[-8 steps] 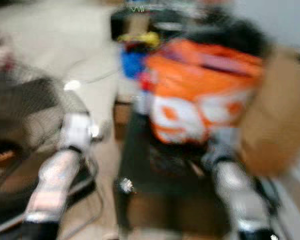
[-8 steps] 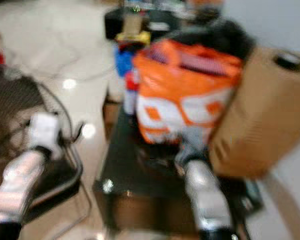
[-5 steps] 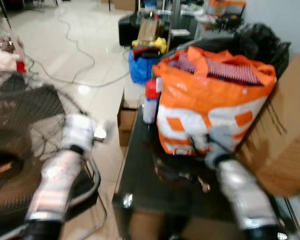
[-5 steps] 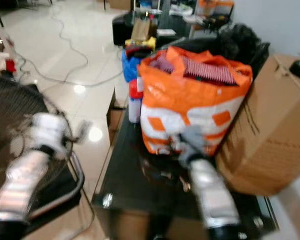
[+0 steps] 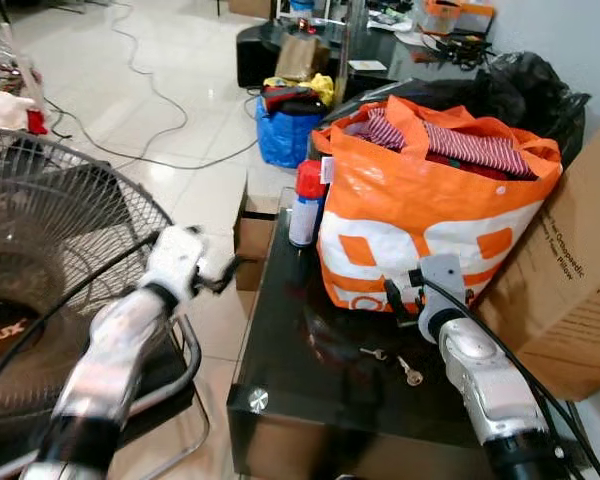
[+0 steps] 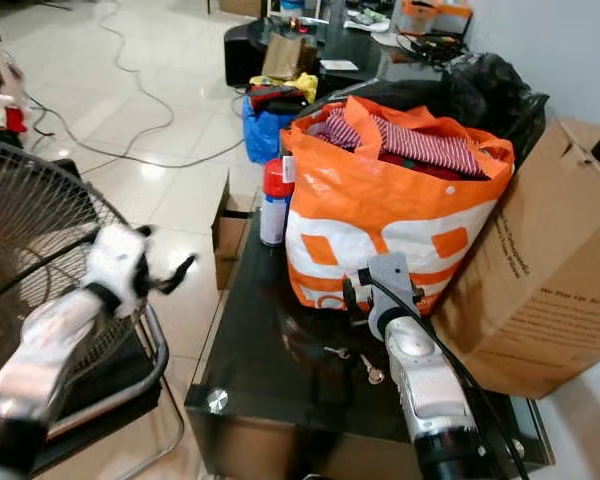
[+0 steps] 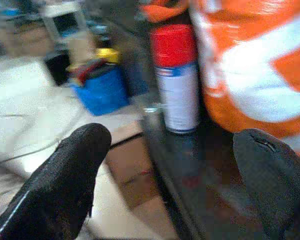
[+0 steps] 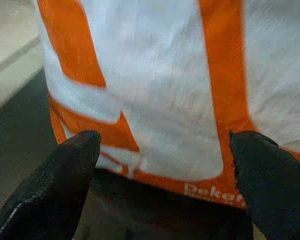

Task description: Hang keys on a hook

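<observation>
We have stopped swinging round and now see the keys (image 5: 408, 372) on the dark worktop (image 5: 290, 360) by our right claw (image 8: 162, 165), both claws wide open, holding nothing.

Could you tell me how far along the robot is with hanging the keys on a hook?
Nothing looks done yet: the keys lie on the black glass table, in front of the orange bag. In hand: the right gripper is open and empty, pointing at the bag's lower face just above the table. The left gripper is open, off the table's edge. Left: grasping the keys, finding a hook, hanging them.
</observation>
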Controlling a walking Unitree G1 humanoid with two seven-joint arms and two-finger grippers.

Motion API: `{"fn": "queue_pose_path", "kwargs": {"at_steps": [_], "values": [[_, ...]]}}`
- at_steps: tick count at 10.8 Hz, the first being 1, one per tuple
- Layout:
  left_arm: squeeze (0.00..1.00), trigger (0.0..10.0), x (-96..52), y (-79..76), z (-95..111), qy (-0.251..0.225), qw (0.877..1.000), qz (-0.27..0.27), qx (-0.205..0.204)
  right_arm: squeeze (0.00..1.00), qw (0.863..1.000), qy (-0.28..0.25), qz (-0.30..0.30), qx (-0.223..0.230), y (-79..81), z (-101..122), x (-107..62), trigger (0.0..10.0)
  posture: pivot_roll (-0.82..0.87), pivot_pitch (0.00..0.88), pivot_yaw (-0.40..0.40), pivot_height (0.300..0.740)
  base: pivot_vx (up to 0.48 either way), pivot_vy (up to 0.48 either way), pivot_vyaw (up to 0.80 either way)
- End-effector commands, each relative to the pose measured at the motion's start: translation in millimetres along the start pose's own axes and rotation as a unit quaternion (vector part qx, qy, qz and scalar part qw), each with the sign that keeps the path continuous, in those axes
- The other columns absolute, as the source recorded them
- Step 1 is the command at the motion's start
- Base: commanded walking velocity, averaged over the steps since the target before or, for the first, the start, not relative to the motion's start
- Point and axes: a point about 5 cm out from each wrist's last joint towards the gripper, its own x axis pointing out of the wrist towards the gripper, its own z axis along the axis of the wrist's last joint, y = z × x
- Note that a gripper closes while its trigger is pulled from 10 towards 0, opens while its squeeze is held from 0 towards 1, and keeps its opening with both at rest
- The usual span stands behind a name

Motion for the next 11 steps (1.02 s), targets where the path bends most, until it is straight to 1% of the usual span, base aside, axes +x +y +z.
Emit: {"fn": "queue_pose_path", "kwargs": {"at_steps": [1,2,3,4,5,6,7,8,9,10,11], "values": [[0.05,10.0,6.8,-9.5,-0.9,0.002,0.999,-0.044,-0.001,0.0,1.0,0.021,0.001,-0.018,-6.5,-4.2,1.1,10.0,-0.01,0.0,-0.09,0.74,0.0,0.0,0.0],[0.05,10.0,11.7,-16.9,-2.3,0.009,0.997,-0.082,-0.002,0.0,0.998,0.037,0.024,-0.036,-5.4,-8.5,0.9,10.0,-0.03,0.0,-0.083,0.74,0.0,0.0,0.0],[0.05,10.0,15.6,-40.0,-14.2,0.057,0.978,-0.199,0.035,0.0,0.99,0.08,0.09,-0.07,-0.2,-22.5,-1.8,10.0,-0.06,0.0,-0.064,0.74,0.0,0.0,0.0],[0.06,10.0,16.1,-46.9,-18.2,0.069,0.969,-0.235,0.043,0.0,0.986,0.095,0.104,-0.084,0.9,-29.6,-1.6,10.0,-0.07,0.0,-0.054,0.74,0.0,0.0,0.0],[0.05,10.0,17.5,-53.3,-20.0,0.074,0.96,-0.262,0.057,0.0,0.984,0.101,0.112,-0.089,2.1,-35.9,-0.4,10.0,-0.08,0.0,-0.051,0.74,0.0,0.0,0.0],[0.05,10.0,17.1,-59.9,-21.5,0.074,0.954,-0.283,0.067,0.0,0.985,0.1,0.115,-0.082,2.9,-40.4,-1.2,10.0,-0.11,0.0,-0.025,0.74,0.0,0.0,0.0],[0.05,10.0,16.4,-69.9,-23.9,0.069,0.946,-0.308,0.077,0.0,0.986,0.099,0.116,-0.066,3.8,-45.3,-3.5,10.0,-0.12,0.0,-0.008,0.74,0.0,0.0,0.0],[0.05,10.0,16.0,-74.2,-25.5,0.07,0.942,-0.319,0.077,0.0,0.986,0.097,0.12,-0.056,4.5,-46.9,-5.1,10.0,-0.14,0.0,0.002,0.74,0.0,0.0,0.0],[0.05,10.0,13.6,-82.6,-29.4,0.073,0.936,-0.334,0.084,0.0,0.987,0.094,0.129,-0.035,6.3,-51.1,-9.9,10.0,-0.15,0.0,0.0,0.74,0.0,0.0,0.0],[0.05,10.0,10.1,-91.3,-34.9,0.077,0.931,-0.347,0.086,0.0,0.984,0.109,0.141,-0.025,11.4,-61.5,-11.8,10.0,-0.17,0.0,0.009,0.74,0.0,0.0,0.0],[0.05,10.0,5.4,-95.4,-37.9,0.08,0.926,-0.361,0.079,0.0,0.982,0.118,0.146,-0.033,14.7,-66.5,-11.1,10.0,-0.17,0.0,0.012,0.74,0.0,0.0,0.0]]}}
